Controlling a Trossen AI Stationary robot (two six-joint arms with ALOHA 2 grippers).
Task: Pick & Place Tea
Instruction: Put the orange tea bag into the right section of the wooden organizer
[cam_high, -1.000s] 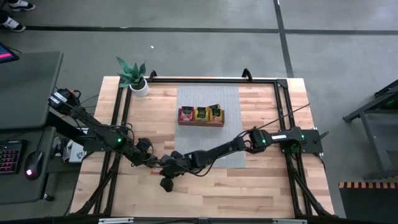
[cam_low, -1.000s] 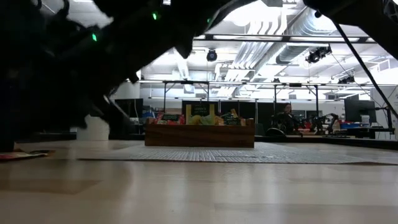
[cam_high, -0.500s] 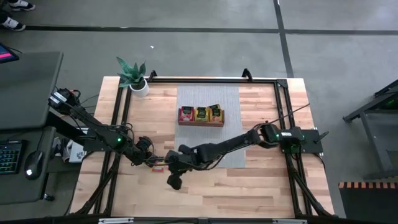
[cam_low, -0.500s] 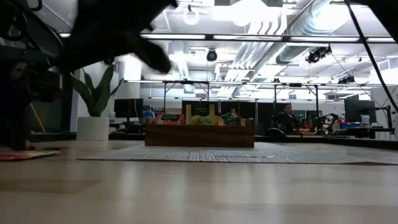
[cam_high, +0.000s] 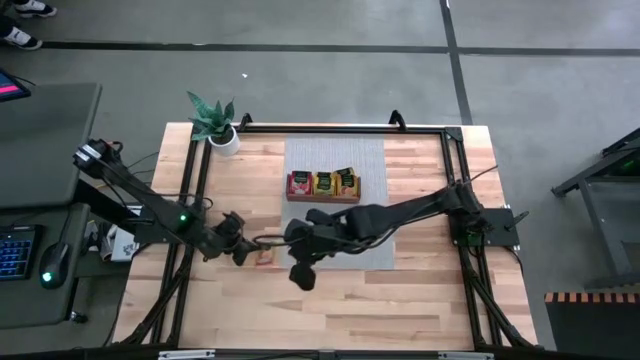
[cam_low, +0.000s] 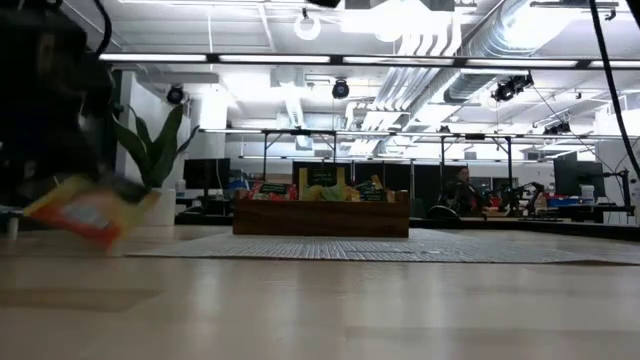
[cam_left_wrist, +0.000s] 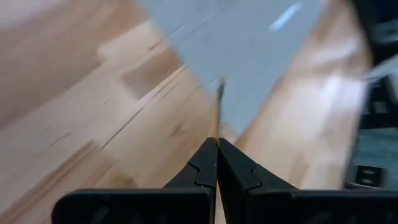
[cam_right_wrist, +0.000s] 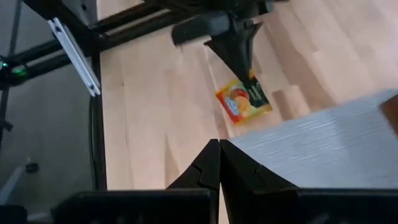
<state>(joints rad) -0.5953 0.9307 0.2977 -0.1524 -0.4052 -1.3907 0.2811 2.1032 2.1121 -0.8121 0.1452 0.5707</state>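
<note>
Nearest the table's front edge, bare wooden table (cam_high: 330, 310) fills the foreground. Just beyond it, left of centre, the left gripper (cam_high: 250, 250) pinches one tea packet (cam_right_wrist: 244, 101) by its top edge, fingers pressed together on it. The packet is orange-red and yellow with a dark green label strip; its print is too small to read. It hangs tilted, lifted off the wood, over bare table just beside the near left corner of the grey mat (cam_high: 335, 160). In the low view the same packet (cam_low: 88, 210) shows as a blurred shape at the far left.

Close to its right, the right gripper (cam_high: 303, 277) hangs over the mat's near edge with its fingers shut and nothing between them.

Farther back, on the middle of the mat, stands the wooden tray (cam_high: 323, 198). It holds red, yellow and green tea packets (cam_high: 323, 183) standing upright in its compartments; their labels cannot be read.

At the far left corner of the table sits a small plant (cam_high: 213, 118) in a white pot. A black frame (cam_high: 340, 127) runs around the table's edges. Beyond lies a workshop room with ceiling lights and ducts.
</note>
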